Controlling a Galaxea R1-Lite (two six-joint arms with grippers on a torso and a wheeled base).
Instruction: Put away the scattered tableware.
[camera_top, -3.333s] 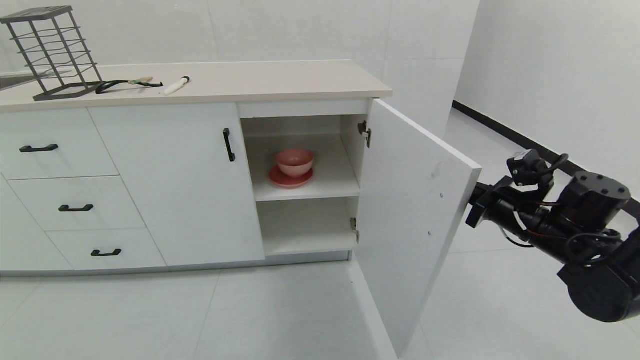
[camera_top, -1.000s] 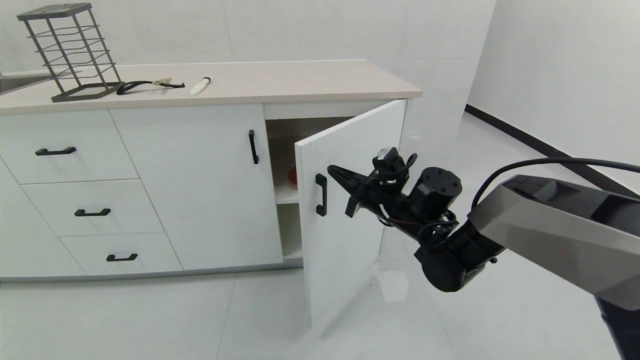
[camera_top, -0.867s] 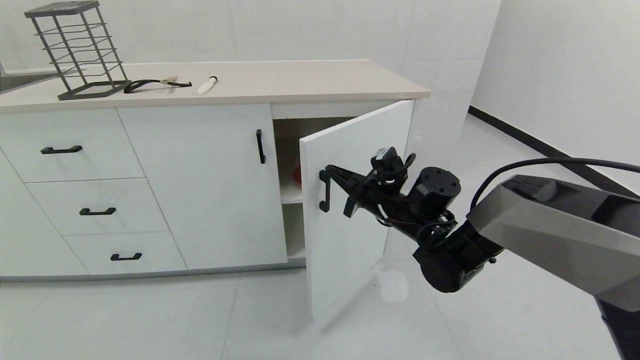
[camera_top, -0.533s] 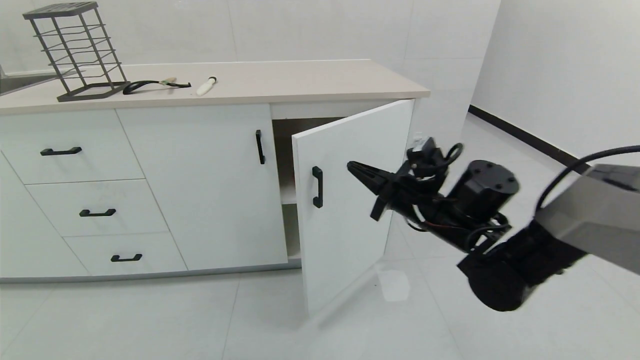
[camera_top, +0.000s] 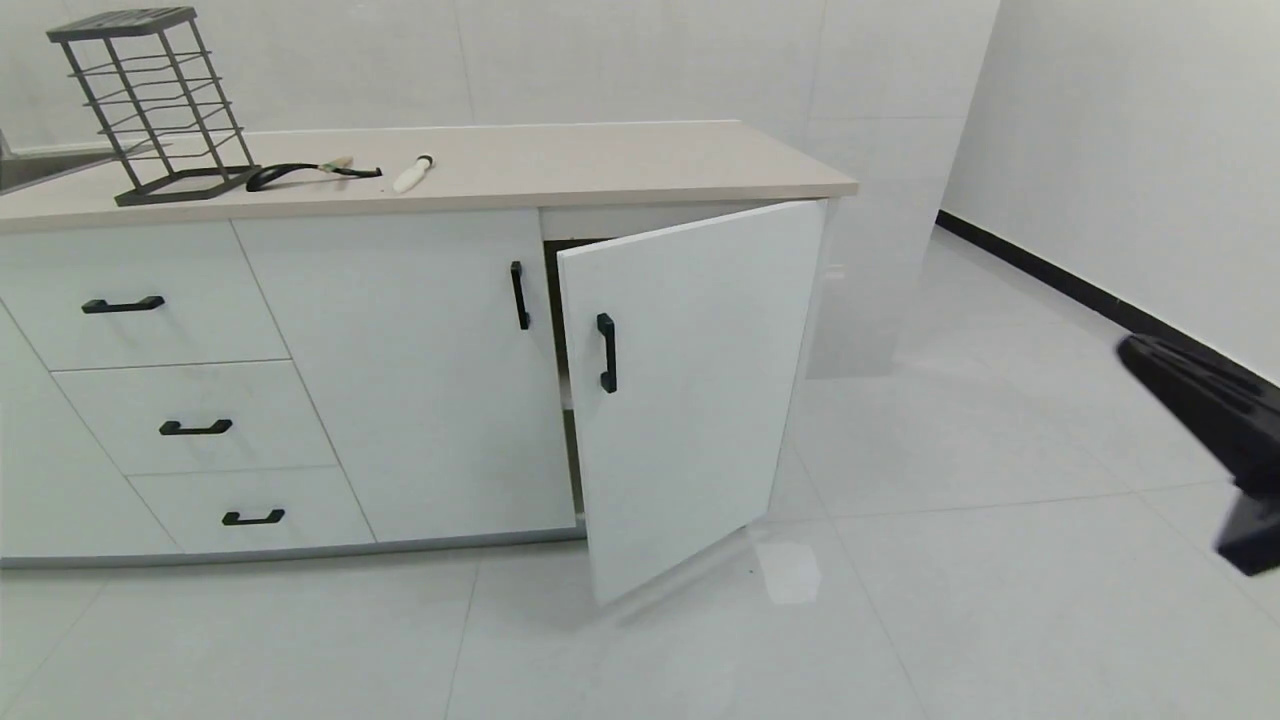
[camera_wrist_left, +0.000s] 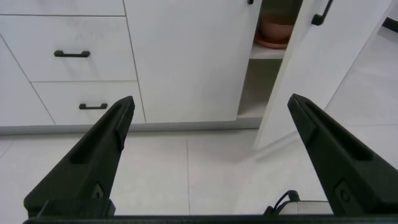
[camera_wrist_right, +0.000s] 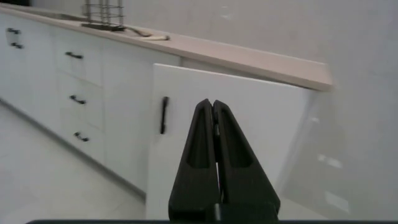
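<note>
A pink bowl (camera_wrist_left: 277, 25) sits on a pink plate (camera_wrist_left: 272, 43) on the cabinet shelf, glimpsed past the door's edge in the left wrist view. The white cabinet door (camera_top: 700, 380) with its black handle (camera_top: 606, 352) stands ajar, a narrow gap left at its handle side. My right gripper (camera_top: 1140, 355) hangs over the floor well to the right of the door, shut with nothing in it; its closed fingertips (camera_wrist_right: 212, 106) point toward the door (camera_wrist_right: 249, 130). My left gripper (camera_wrist_left: 211, 101) is open and empty, low above the floor in front of the cabinet.
On the counter (camera_top: 600, 160) stand a black wire rack (camera_top: 150, 100), a black-handled utensil (camera_top: 300, 172) and a white tool (camera_top: 412, 173). A sink edge (camera_top: 40, 168) shows at far left. Three drawers (camera_top: 150, 300) lie left of the cabinet. Open tiled floor (camera_top: 950, 500) spreads to the right.
The door swung from wide open to nearly shut with my right gripper against it. In the last half second the gripper drew back to the right, off the door.
</note>
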